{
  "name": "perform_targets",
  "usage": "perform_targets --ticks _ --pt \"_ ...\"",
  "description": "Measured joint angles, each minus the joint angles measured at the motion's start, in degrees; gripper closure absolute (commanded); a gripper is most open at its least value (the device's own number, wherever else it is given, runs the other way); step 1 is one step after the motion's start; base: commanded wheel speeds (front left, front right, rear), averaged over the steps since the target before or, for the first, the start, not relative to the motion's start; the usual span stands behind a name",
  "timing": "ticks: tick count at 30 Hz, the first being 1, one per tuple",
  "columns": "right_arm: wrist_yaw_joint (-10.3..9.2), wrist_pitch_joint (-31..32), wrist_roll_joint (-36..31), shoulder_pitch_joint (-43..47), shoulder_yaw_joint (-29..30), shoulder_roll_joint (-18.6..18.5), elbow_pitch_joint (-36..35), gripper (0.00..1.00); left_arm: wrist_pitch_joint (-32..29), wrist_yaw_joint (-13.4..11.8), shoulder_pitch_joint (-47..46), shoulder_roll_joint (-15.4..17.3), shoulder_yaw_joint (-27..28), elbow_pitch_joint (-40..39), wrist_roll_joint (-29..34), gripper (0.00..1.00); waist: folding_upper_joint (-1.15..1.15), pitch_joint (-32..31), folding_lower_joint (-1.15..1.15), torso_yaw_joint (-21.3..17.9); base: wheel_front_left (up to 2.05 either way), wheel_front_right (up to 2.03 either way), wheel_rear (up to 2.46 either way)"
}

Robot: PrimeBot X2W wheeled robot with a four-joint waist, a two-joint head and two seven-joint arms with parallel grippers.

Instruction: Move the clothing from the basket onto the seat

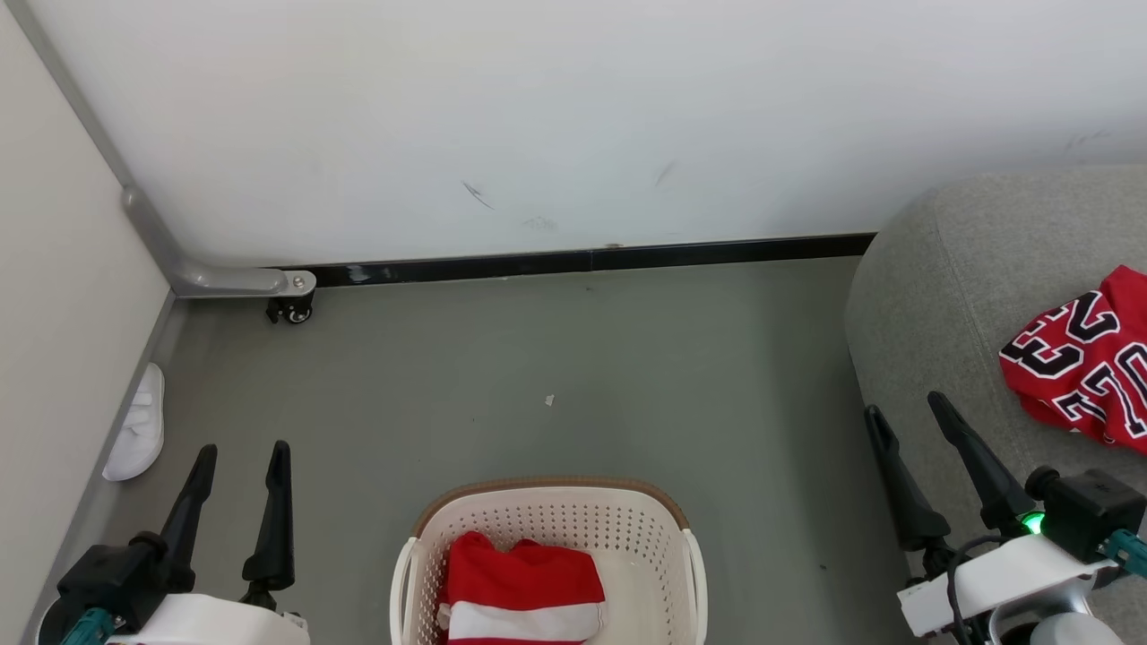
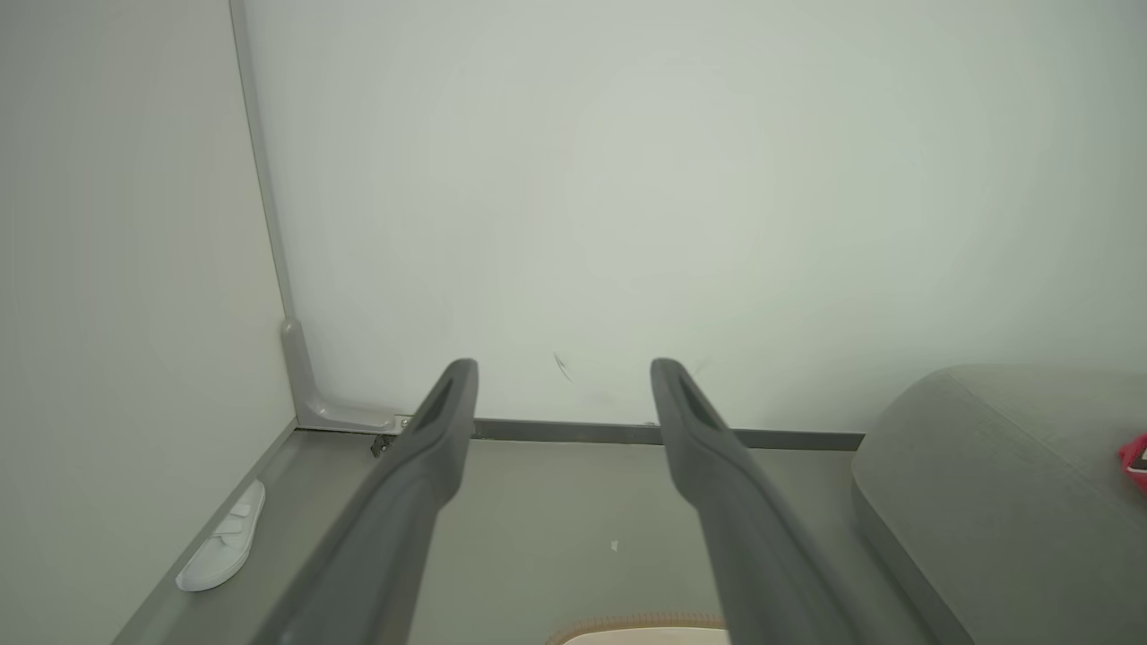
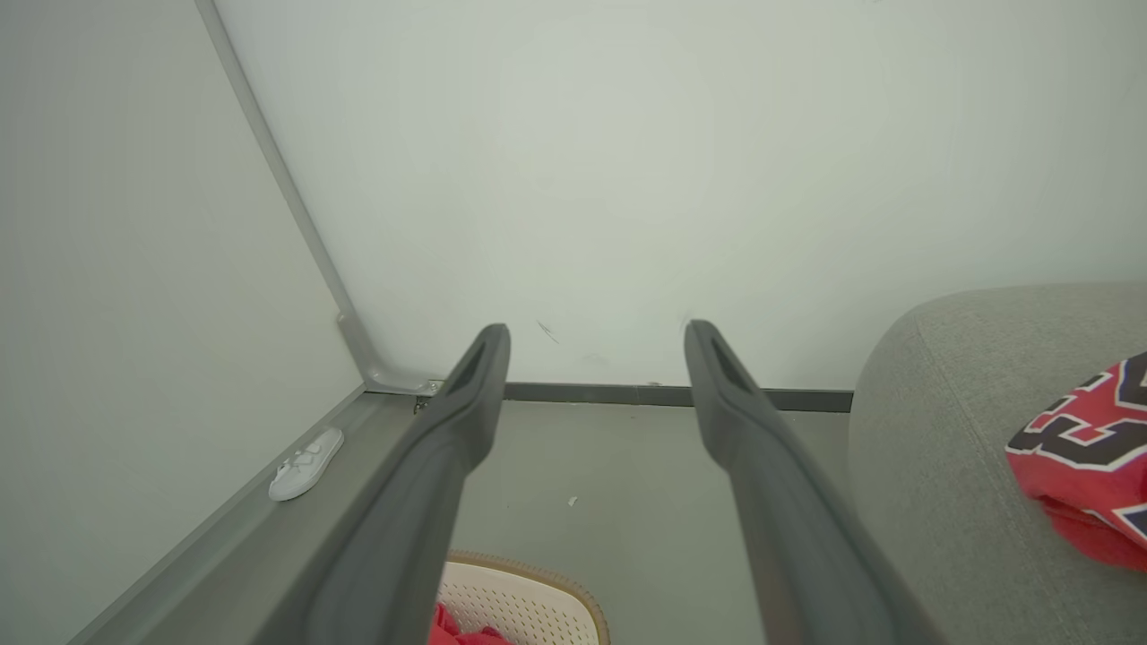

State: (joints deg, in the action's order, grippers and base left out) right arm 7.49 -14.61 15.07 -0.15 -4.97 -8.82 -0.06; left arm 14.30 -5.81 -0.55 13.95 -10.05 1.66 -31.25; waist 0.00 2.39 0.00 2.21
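Beside right claw, seat: big, grey.
Basket: between right claw and left claw.
Jersey: red, on seat, right of right claw.
Shorts: red-white, inside basket.
Claws: both spread wide, empty.
Slipper: white, left of left claw.

Red shorts in basket, jersey on grey seat, both grippers spread, empty
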Motion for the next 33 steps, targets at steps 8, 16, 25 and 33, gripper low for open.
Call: perform_targets --ticks 8,16,25,33 --pt "0.00 0.0 0.0 0.0 0.0 0.3 -0.2 0.00 0.0 1.5 0.1 -1.1 0.6 0.1 0.9 0.00 0.00 0.4 0.00 -0.2 0.00 0.00 0.00" --pt "0.00 0.0 0.0 -0.1 -0.6 0.2 -1.2 0.00 0.2 3.0 0.1 -1.5 1.0 0.6 1.3 0.00 0.00 1.3 0.00 -0.4 0.00 0.00 0.00" --pt "0.00 0.0 0.0 -1.7 -0.6 0.2 -1.4 0.00 0.2 4.5 0.1 -2.2 0.4 1.1 1.9 0.00 0.00 3.1 0.00 -0.9 0.00 0.00 0.00" --pt "0.00 0.0 0.0 -3.9 -1.3 0.3 -2.1 0.00 0.2 6.3 -0.2 -2.5 -0.1 1.7 2.5 0.00 0.00 5.5 0.00 -1.6 0.00 0.00 0.00"
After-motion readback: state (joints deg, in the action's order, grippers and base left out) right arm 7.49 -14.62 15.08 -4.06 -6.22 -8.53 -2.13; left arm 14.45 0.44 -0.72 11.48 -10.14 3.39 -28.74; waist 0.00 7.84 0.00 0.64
